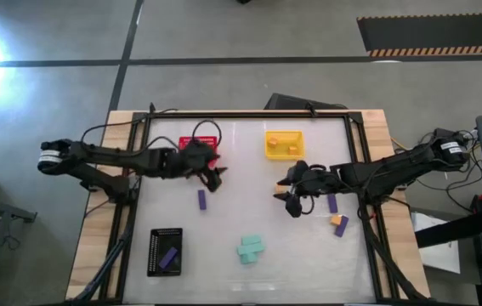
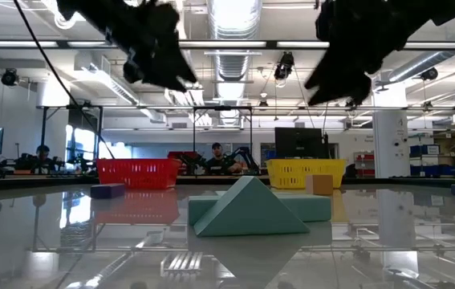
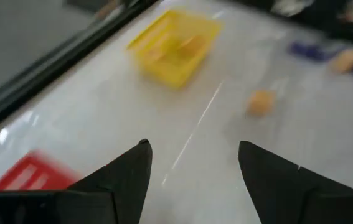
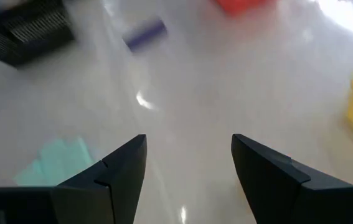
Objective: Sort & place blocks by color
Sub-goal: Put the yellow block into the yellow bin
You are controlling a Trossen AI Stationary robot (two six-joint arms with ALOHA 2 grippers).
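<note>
High view: a white-topped table (image 1: 249,221) is seen from above, with the left gripper (image 1: 216,177) held at centre-left of the frame, just below and right of the red basket (image 1: 198,144). Its fingers are spread wide and nothing is held between them, as is confirmed by the left wrist view, where only bare tabletop shows between the two dark fingers (image 3: 123,177). The right gripper (image 1: 290,202) is placed right of centre, below the yellow basket (image 1: 284,143); its fingers are likewise spread apart and empty, as shown in the right wrist view.

The blocks are scattered. A purple block (image 1: 202,199) is seen lying on the table just below the left gripper. Two orange blocks (image 1: 285,144) lie inside the yellow basket. Another purple block (image 1: 168,257) is seen in the black basket (image 1: 165,252) at lower left. A cluster of teal blocks (image 1: 251,248) is found at lower centre. To the right of the right gripper, a purple block (image 1: 332,204) and an orange block (image 1: 341,223) lie near each other on the table.
</note>
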